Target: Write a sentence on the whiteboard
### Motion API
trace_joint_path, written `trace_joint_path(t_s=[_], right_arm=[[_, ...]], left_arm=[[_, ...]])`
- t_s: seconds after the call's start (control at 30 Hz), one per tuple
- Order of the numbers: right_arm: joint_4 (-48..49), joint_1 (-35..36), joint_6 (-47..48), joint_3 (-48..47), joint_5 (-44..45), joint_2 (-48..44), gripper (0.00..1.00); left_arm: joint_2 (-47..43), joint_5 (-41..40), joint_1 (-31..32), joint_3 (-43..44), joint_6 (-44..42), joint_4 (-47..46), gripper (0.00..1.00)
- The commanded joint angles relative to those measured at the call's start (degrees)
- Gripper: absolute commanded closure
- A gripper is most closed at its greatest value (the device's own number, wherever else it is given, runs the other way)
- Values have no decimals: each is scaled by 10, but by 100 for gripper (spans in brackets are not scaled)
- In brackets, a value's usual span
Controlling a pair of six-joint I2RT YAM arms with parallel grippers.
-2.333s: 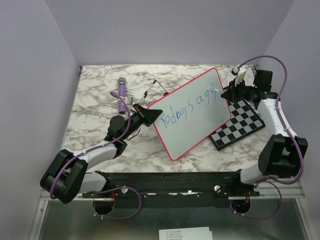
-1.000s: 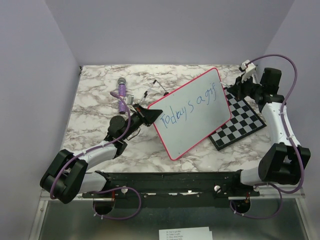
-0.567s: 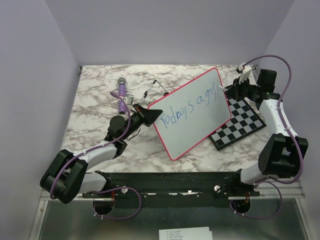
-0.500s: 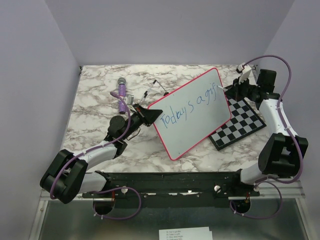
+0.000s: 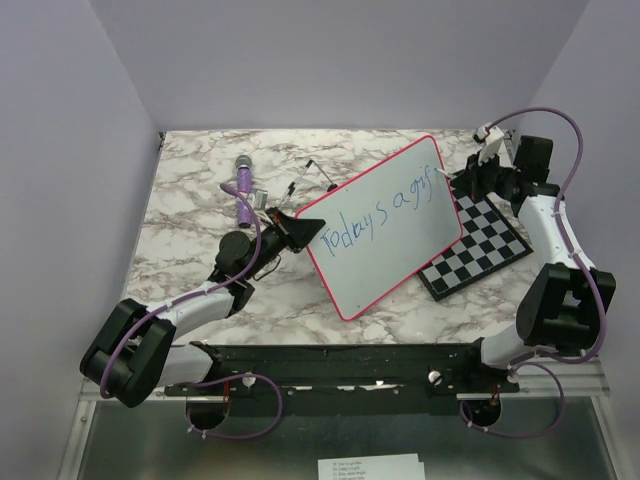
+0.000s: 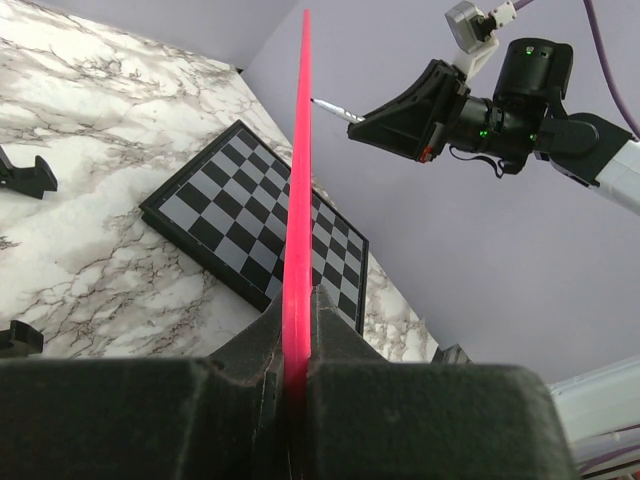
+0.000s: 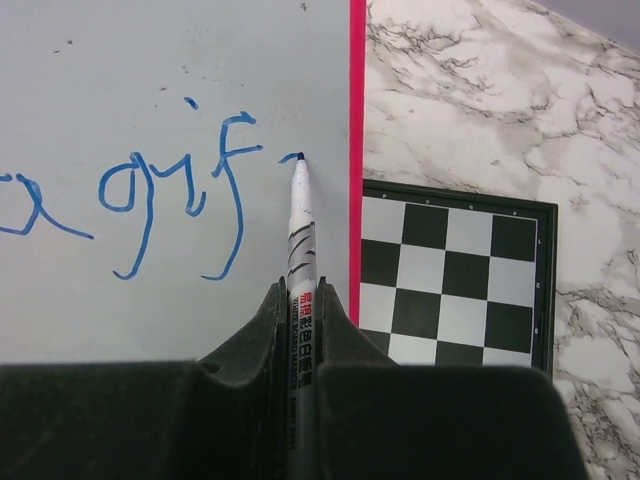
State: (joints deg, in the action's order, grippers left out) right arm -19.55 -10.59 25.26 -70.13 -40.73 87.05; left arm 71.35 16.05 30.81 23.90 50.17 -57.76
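The whiteboard [image 5: 385,240] with a pink-red rim lies tilted across the table's middle. Blue writing, the sentence [image 5: 375,215], reads "Today's a gif". My left gripper [image 5: 300,228] is shut on the board's left rim [image 6: 297,250], seen edge-on in the left wrist view. My right gripper [image 5: 462,180] is shut on a white marker [image 7: 301,260]. The marker's tip touches the whiteboard [image 7: 150,290] just right of the "f" [image 7: 230,195], at a short fresh blue stroke [image 7: 290,157] close to the right rim.
A black-and-white chessboard [image 5: 480,245] lies under the whiteboard's right side, also in the right wrist view [image 7: 450,280]. A purple microphone [image 5: 244,190] and a thin, bent silver-and-black stand [image 5: 298,180] lie at the back left on the marble table [image 5: 190,250].
My right gripper came back left from above the chessboard and set the marker tip on the board beside the "f". The left arm and the board stayed still.
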Motion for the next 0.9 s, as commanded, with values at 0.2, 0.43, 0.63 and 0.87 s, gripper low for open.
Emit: trace_joint_path(t_s=[0.2, 0.43, 0.63, 0.87], right_arm=[[22, 0, -23, -14, 30, 1, 100], [42, 0, -32, -12, -9, -14, 99], [23, 1, -39, -37, -6, 6, 99], [5, 7, -21, -38, -5, 16, 99]], left_arm=[[-10, 30, 2, 16, -1, -72, 100], [-10, 30, 3, 14, 1, -74, 100], [-13, 29, 3, 12, 0, -74, 100], [-10, 30, 2, 11, 0, -76, 100]])
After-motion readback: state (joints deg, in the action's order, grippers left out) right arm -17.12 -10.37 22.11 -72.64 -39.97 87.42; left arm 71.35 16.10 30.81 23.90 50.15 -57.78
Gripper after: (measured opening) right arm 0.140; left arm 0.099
